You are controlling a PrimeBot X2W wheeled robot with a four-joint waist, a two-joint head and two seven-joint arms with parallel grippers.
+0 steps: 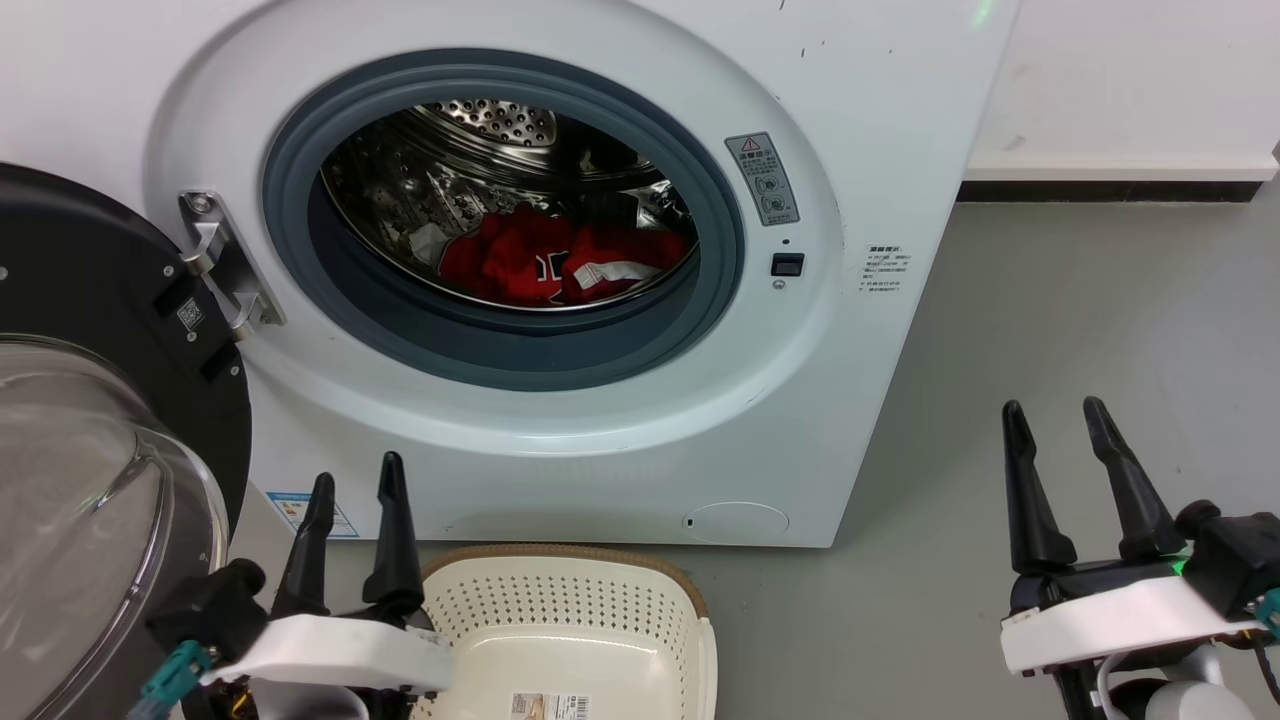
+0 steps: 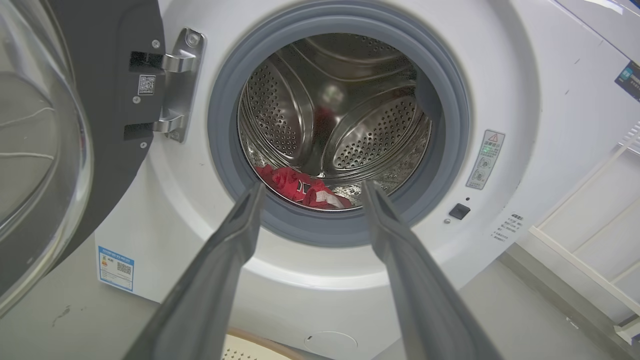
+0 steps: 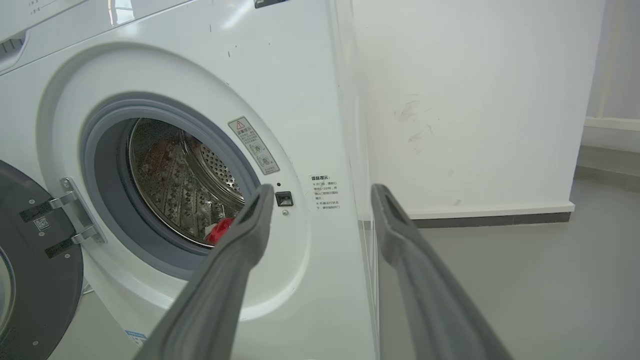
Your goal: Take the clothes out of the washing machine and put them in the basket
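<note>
Pincer of left arm point(image 1: 356, 469), pincer of right arm point(image 1: 1052, 406): agape, empty.

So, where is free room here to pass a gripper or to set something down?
The drum is open above the red clothes, which lie at its bottom. The basket shows no clothes. Grey floor right of the washing machine, up to the wall, is bare. Crowded: the left, where the open door stands beside the left gripper.

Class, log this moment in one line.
door open | clothes in drum | basket on floor | left gripper open | right gripper open
</note>
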